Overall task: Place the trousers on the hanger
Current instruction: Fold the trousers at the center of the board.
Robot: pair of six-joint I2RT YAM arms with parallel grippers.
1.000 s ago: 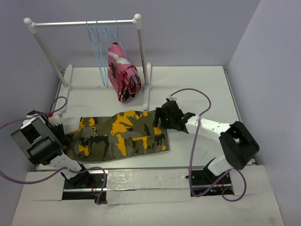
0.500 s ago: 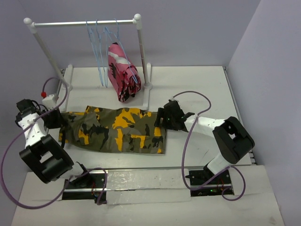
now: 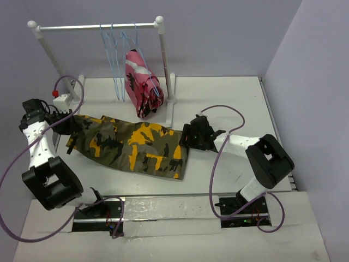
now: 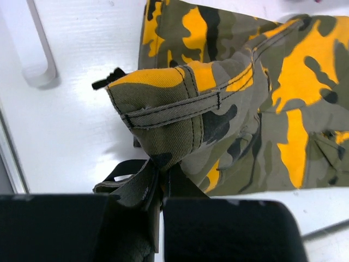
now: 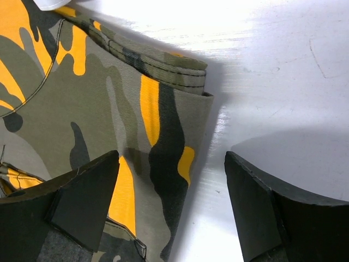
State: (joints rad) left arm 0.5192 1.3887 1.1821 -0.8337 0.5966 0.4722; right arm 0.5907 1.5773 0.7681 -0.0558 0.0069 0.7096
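Glossy white tabletop, rumpled twill camouflage trousers

Lilac walls, white table, white rail stand

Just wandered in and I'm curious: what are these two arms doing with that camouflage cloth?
The left pincer is shut on one end of the trousers, which lie spread on the table. The right pincer hangs open over their other end, gripping nothing. The light-blue hangers are on the rail behind; neither pincer holds one.
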